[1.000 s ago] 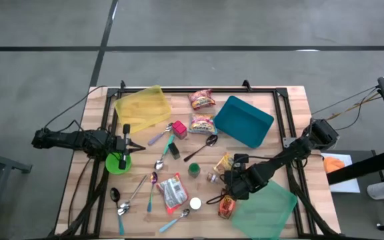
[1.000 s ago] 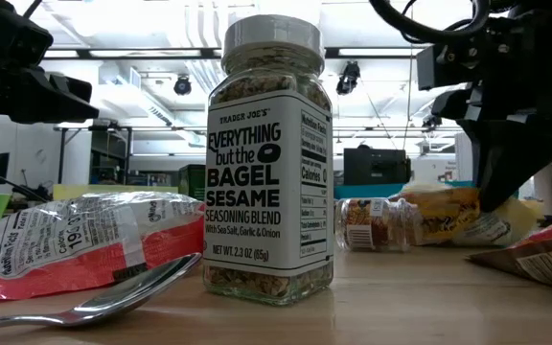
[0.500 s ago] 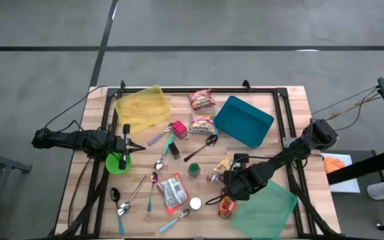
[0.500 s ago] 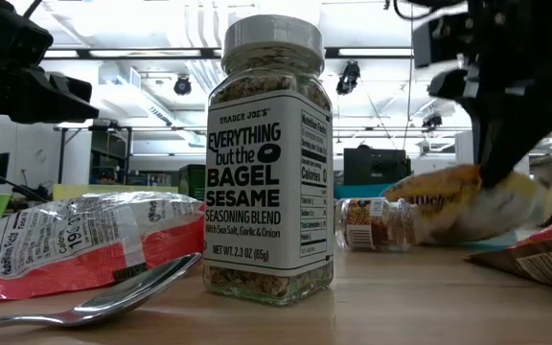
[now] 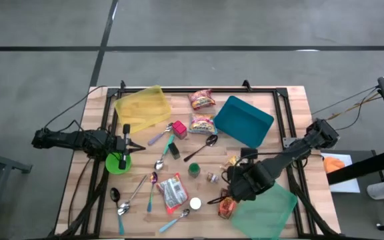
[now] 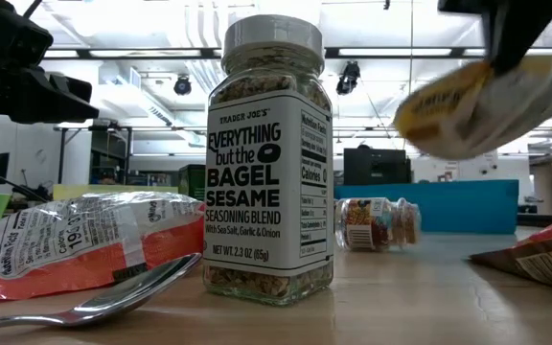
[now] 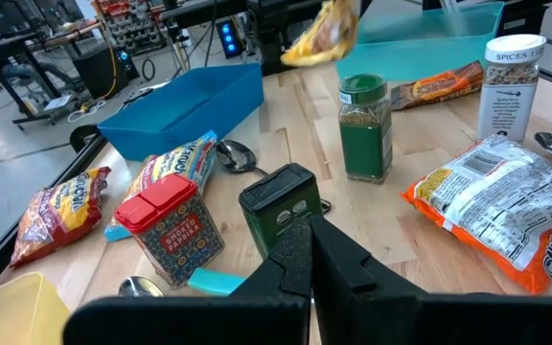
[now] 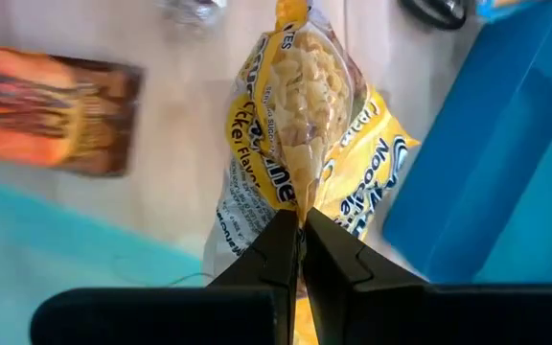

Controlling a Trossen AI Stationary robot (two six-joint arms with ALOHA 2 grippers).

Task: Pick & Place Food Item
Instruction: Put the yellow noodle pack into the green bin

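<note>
The biggest worry is the noodle bag [image 8: 290, 163] slipping: the right gripper [image 8: 300, 251] is clamped tight on just a pinch of its edge, and the bag hangs free under it, clear of the table [image 5: 292, 100]. A quick swing could shake it loose onto the small jar [image 6: 377, 224] lying just below, or the orange packet [image 8: 56, 107] beside it. It could also miss the green tray [image 5: 265, 210] close by. The blue tray [image 5: 244, 120] sits farther off. The left gripper [image 7: 307, 251] waits fully closed and empty, well away

Spice jar [image 5: 213, 177] lies between green-lidded jar [image 5: 194, 169] and orange packet [image 5: 227, 208].
</note>
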